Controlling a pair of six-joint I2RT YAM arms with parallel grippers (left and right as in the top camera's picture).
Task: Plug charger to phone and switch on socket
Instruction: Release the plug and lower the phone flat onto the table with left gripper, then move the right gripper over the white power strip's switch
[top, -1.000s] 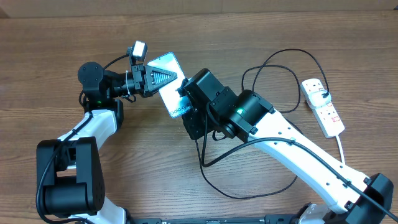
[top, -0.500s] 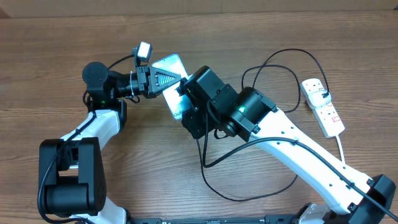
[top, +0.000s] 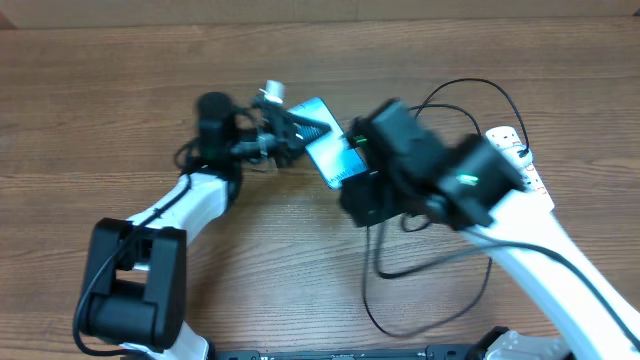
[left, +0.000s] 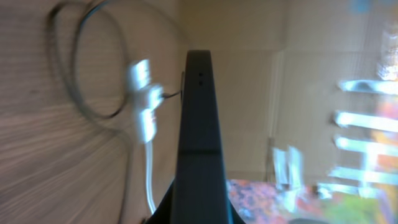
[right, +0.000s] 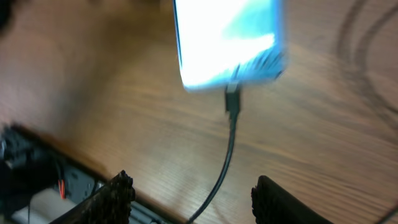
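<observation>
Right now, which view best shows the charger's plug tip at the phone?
Right wrist: the plug tip meets the phone's lower edge, with the cable trailing down. Overhead, the right arm covers that end. Left wrist shows the phone edge-on, with no tip visible.

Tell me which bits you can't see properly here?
- The socket: smeared by motion in the left wrist view, and partly under the blurred right arm overhead. Its switches cannot be read.
- The phone: the right wrist view blurs it and the top edge cuts it off. The left wrist view shows only its thin side.
- The charger tip: it sits at the phone's end, but blur hides whether it is fully in.
</observation>
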